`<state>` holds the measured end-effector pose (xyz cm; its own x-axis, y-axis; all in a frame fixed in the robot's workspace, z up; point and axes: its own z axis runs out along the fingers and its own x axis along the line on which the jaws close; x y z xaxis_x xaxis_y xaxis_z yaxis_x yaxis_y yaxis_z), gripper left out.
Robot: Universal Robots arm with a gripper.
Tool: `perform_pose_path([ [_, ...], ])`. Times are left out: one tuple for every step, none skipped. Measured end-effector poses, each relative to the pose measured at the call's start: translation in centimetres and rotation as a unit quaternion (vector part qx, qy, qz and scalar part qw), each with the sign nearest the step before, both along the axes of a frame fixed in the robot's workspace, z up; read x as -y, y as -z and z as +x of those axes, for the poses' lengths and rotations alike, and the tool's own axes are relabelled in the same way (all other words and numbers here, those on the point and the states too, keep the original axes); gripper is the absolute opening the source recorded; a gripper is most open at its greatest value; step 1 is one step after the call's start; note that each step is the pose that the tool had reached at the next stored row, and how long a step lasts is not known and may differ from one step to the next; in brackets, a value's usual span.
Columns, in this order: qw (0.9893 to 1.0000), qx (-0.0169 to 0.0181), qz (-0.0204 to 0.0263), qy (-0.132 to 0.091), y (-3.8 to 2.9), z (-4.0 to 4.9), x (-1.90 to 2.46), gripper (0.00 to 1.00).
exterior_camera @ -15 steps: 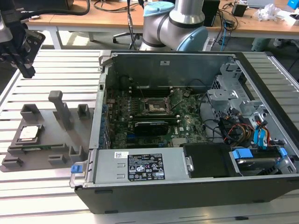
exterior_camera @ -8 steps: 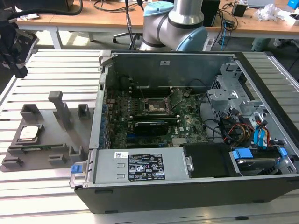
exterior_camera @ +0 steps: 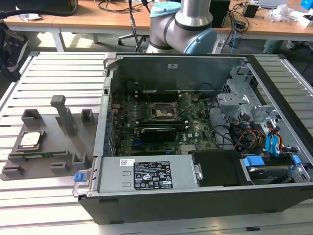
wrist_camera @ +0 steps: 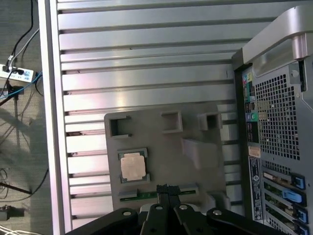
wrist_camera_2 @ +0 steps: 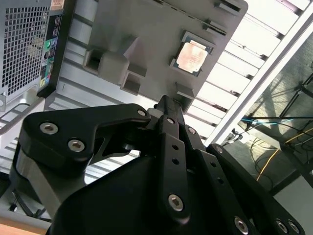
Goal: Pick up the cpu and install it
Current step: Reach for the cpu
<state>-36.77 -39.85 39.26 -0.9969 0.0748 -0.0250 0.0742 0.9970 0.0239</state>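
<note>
- On the exterior view's left, the cpu [exterior_camera: 30, 139] lies flat, silvery top up, in its recess on the grey tray [exterior_camera: 51, 142]. It has not been picked up, so by my reading the task is at its very start.
- In both wrist views the cpu [wrist_camera: 133, 165] [wrist_camera_2: 192, 56] sits beyond the tip of the tool [wrist_camera: 164, 187] [wrist_camera_2: 164, 100]. The tool is well apart from it and touches nothing.
- The tool's fingers look pressed together, with nothing pinched between them.
- Around the cpu, the low frame of the recess hugs its edges, so there is little room at the sides. From above it is open.
- Just right of the cpu on the tray stands a tall post [exterior_camera: 62, 113], with small blocks near it. An approach from that side would be cramped.
- The slatted desk [exterior_camera: 58, 73] around the tray is bare metal, with free room for moving.
- Further right lies the open case [exterior_camera: 166, 71], its near wall rising just beside the tray's edge.
- Inside it, the socket [exterior_camera: 161, 111] looks dark and without a chip, so installing is all left to do. Whether its latch is up I cannot tell.
- A long black card [exterior_camera: 157, 132] lies close in front of the socket.
- On the exterior view's right, cables [exterior_camera: 244, 134] and a drive cage [exterior_camera: 234, 93] crowd that end of the case.
</note>
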Motion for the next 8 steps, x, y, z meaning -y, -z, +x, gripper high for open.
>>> perform_pose_path([
  [1.0000, 0.0000, 0.0000, 0.000, 0.00, -0.18, 0.00, 0.11],
  [1.0000, 0.0000, 0.0000, 0.000, 0.00, -0.34, 0.00, 0.11],
  [1.0000, 0.0000, 0.0000, 0.000, 0.01, -0.67, 0.00, 0.11],
  [1.0000, 0.0000, 0.0000, 0.000, 0.01, -0.96, -0.01, 0.11],
  [1.0000, 0.0000, 0.0000, 0.000, 0.02, -1.26, -0.01, 0.11],
  [1.0000, 0.0000, 0.0000, 0.000, 0.02, -1.45, -0.01, 0.11],
  [1.0000, 0.0000, 0.0000, 0.000, 0.02, -1.69, -0.01, 0.11],
  [1.0000, 0.0001, 0.0000, 0.000, 0.03, -1.96, -0.01, 0.11],
])
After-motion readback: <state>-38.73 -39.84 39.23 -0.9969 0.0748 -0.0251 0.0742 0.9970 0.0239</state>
